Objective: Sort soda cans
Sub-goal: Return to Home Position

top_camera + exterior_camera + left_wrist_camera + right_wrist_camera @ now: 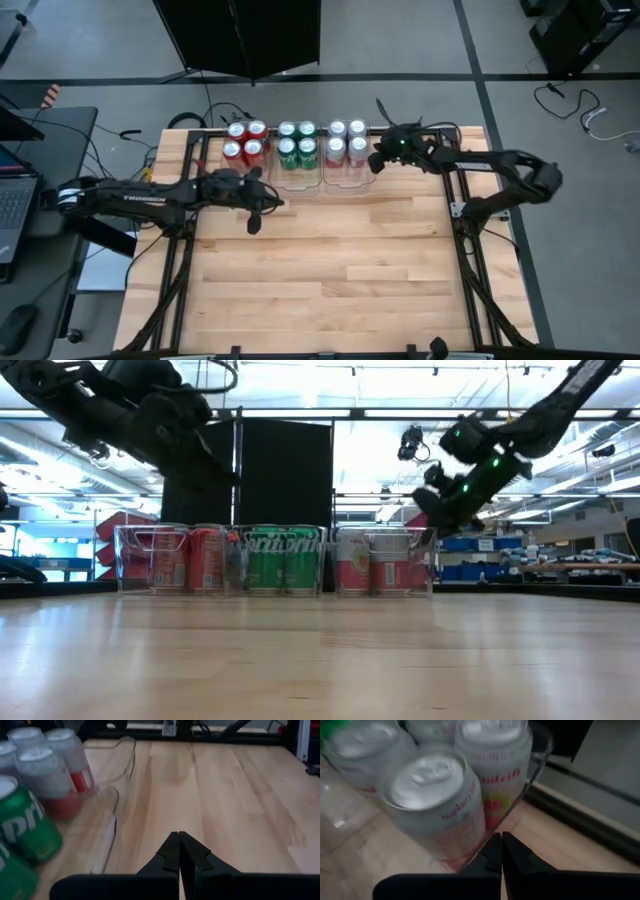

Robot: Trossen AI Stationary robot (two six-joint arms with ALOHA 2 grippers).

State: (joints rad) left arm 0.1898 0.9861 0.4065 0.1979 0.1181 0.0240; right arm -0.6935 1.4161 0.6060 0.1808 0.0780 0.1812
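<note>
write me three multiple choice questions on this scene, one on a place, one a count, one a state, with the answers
1. The green cylindrical metal soda cans stand in: A. the middle clear plastic bin B. a loose stack C. a gripper's grip
2. How many silver-white metal soda cans show from above? A. two B. four C. six
3. The left gripper is: A. shut on nothing B. shut on a can C. wide open

Answers: 1 A, the high view shows them in the centre bin of the row. 2 B, two rows of two. 3 A, the left wrist view shows it closed with nothing held. The right gripper, beside the silver-white cans, is closed too.
</note>
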